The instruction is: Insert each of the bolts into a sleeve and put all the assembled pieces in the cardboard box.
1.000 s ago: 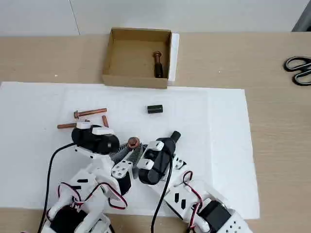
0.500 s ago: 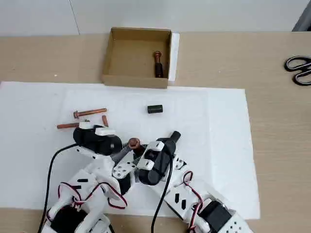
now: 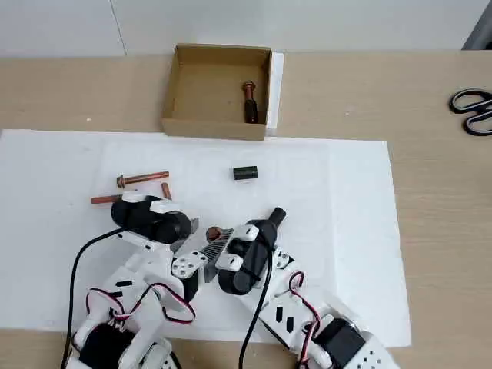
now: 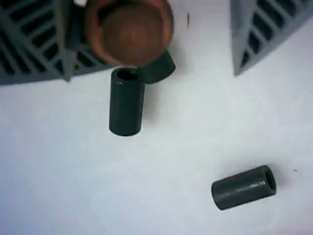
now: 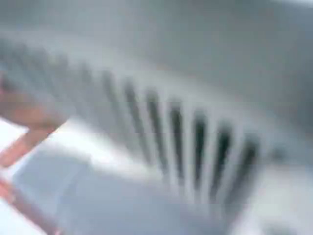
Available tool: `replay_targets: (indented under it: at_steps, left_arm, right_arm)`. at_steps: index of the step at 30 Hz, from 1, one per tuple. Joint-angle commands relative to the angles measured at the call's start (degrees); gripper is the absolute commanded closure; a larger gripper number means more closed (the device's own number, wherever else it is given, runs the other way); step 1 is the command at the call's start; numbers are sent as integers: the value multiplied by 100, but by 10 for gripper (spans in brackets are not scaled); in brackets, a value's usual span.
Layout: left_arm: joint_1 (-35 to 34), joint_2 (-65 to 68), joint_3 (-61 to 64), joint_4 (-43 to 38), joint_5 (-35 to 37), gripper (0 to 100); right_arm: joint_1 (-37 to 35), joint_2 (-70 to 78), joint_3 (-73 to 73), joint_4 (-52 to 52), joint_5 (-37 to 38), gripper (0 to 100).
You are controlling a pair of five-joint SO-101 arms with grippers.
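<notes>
High view: cardboard box [image 3: 207, 92], upper centre, already holds one assembled piece [image 3: 250, 102]. Both arms meet at lower centre. Left gripper [image 4: 152, 73] fingers stand apart with the bolt [image 4: 128, 30] head against one, having let go of the bolt in a sleeve [image 4: 127, 100]. Right gripper [image 3: 224, 243]: grip state cannot be told. Spare bolts [image 3: 142, 178] wait at left, a loose sleeve [image 3: 244, 173] at centre.

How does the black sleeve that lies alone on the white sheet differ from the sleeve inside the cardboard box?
The lone sleeve shows no bolt; the boxed sleeve has a copper bolt in it. The lone sleeve lies on the white sheet, crosswise in the high view; the boxed sleeve lies inside the cardboard box, lengthwise toward its far wall. Both are short, black and lying flat.
</notes>
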Motion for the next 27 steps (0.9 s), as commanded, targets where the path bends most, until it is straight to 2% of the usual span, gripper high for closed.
replay_targets:
  at_steps: [1, 5, 11, 14, 21, 27]
  left_arm:
    - [-79, -44, -347, -114, 35, 805]
    - [-79, -53, -541, -123, 35, 826]
    - [-114, -62, -593, -132, 35, 998]
    - [-167, -62, -593, -123, 35, 994]
    - [-1591, -44, -549, -88, 35, 994]
    - [-2585, -44, -31, -53, 18, 994]
  right_arm:
    - [84, -92, -18, -189, 35, 995]
    - [84, -92, 26, -171, 35, 995]
    - [92, -92, 35, -163, 35, 995]
    - [312, -92, 44, -163, 26, 995]
    - [1323, -92, 105, -171, 18, 995]
    - [1921, -92, 457, -207, 9, 995]
